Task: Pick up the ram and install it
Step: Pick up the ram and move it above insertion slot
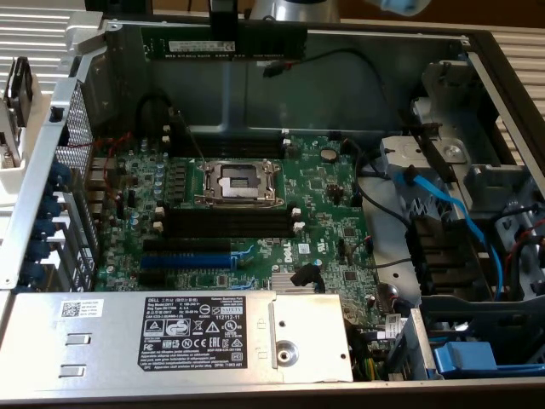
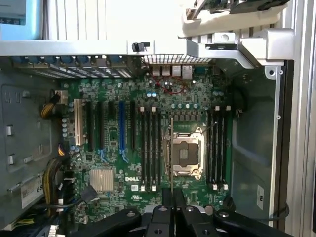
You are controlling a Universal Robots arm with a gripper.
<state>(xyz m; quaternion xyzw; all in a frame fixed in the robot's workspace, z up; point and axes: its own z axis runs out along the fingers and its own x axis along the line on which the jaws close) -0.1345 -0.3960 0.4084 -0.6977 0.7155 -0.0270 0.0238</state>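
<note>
The ram [image 1: 268, 40], judged light, stiff and fragile at chips and contacts, is clamped mid-length along its upper edge by the nearly closed gripper [image 1: 223, 36], raised above the motherboard [image 1: 324, 204].

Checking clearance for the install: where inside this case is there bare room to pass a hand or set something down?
Bare metal panel between the motherboard and the case's far wall. The flat power supply cover is free too. Crowded: the drive bay with blue cables, exterior view's right.
</note>
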